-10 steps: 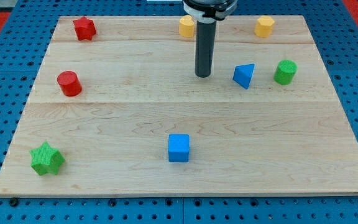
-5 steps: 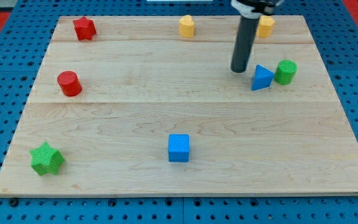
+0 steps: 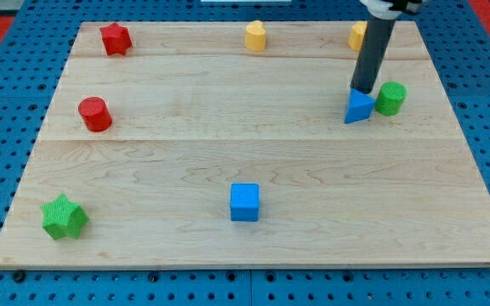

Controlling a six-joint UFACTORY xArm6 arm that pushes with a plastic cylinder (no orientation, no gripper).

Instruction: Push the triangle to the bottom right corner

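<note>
A wooden bench (image 3: pixel 253 246) is filling the view, and I am describing it from the view's bottom upward. Nearest, a green star (image 3: pixel 64 217) is sitting by the bottom left corner, and a blue cube (image 3: pixel 245 202) is lying near the bottom middle. The bottom right corner, where the triangle belongs, is lying well apart from everything.

Farther up on the view's left, a red cylinder (image 3: pixel 95 114) is standing alone. On the right at about that height, the blue triangle (image 3: pixel 358 108) is resting just beside a green cylinder (image 3: pixel 390 99), which is sitting to its right. My tip (image 3: pixel 363 91) is touching or almost touching the triangle's top edge. I am carrying no fingers, only a rod, so nothing is opening or clamping.

Farthest away, a red star (image 3: pixel 116 38), a yellow block (image 3: pixel 255 36) and a second yellow block (image 3: pixel 359 34), half hidden behind my rod, are lining the top edge.

The risk, as I am judging it: the triangle's slanted face could be letting it spin or slip sideways, or a rightward push could be dragging the green cylinder along.
</note>
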